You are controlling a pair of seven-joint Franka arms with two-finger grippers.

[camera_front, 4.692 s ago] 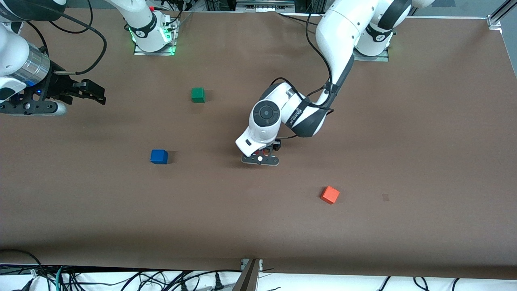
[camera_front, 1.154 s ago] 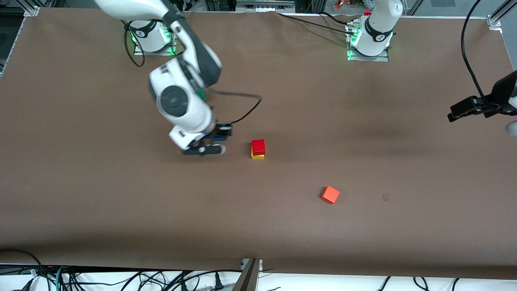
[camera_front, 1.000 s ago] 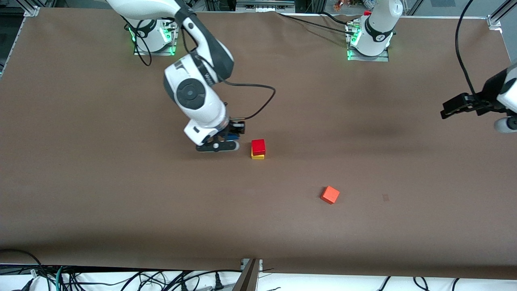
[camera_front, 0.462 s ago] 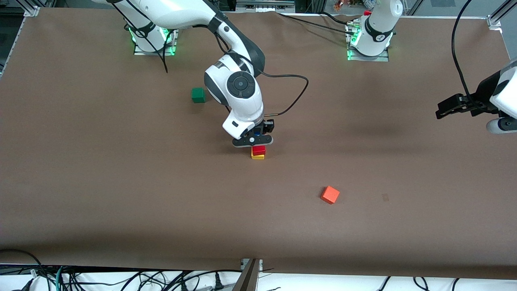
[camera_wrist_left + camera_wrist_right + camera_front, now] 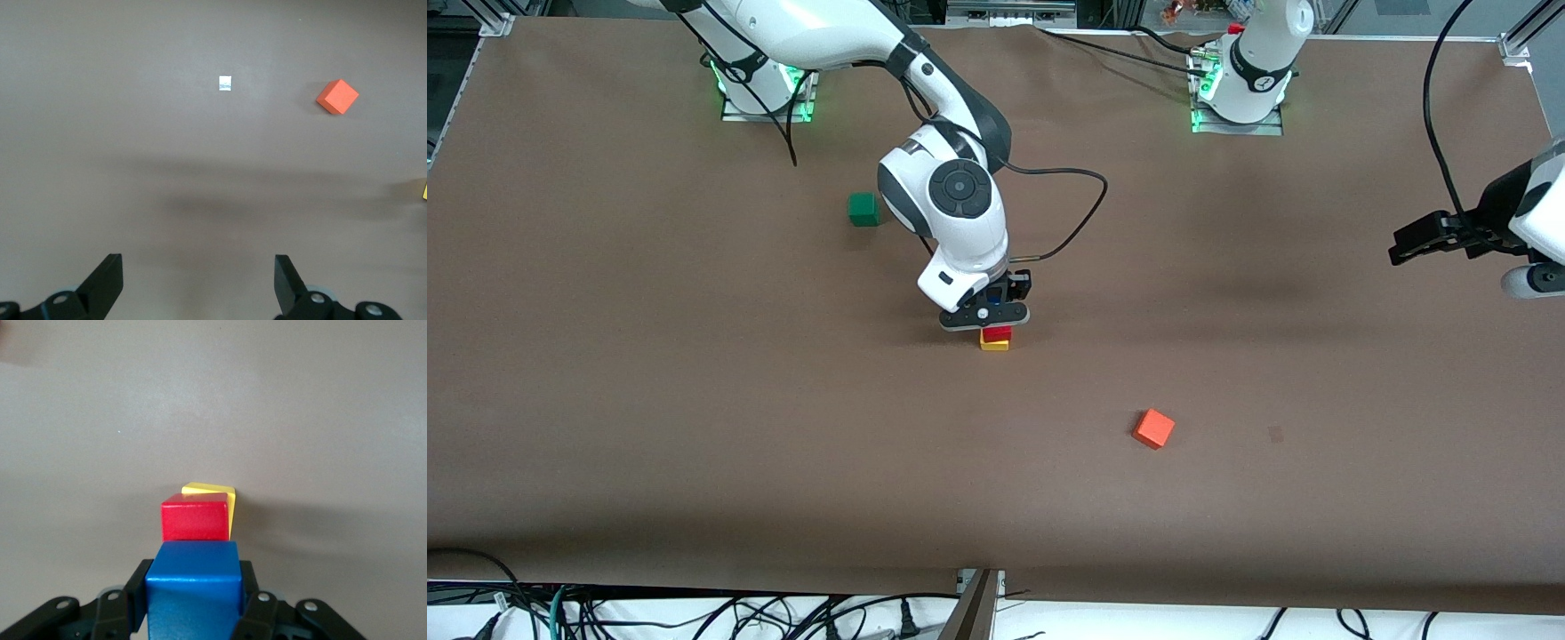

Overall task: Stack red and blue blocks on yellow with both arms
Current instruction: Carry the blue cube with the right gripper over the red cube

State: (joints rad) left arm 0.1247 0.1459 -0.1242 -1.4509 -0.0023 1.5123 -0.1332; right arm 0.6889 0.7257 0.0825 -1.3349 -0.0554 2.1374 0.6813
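Note:
The red block (image 5: pixel 997 333) sits on the yellow cube (image 5: pixel 994 344) near the table's middle; both show in the right wrist view, red (image 5: pixel 195 518) on yellow (image 5: pixel 217 492). My right gripper (image 5: pixel 991 307) is shut on the blue block (image 5: pixel 193 587) and holds it just above the red block. In the front view the blue block (image 5: pixel 992 289) shows only as a sliver under the hand. My left gripper (image 5: pixel 1418 242) is open and empty, waiting in the air over the left arm's end of the table; its fingers (image 5: pixel 107 283) stand wide apart.
A green cube (image 5: pixel 862 209) lies toward the right arm's base. A lighter orange-red cube (image 5: pixel 1154 428) lies nearer the front camera, toward the left arm's end, and shows in the left wrist view (image 5: pixel 337 97). A small white tag (image 5: pixel 225 83) lies on the table.
My right arm carried the blue block across to the red-on-yellow stack and has now come lower over it. The left arm has drawn back and barely moves.

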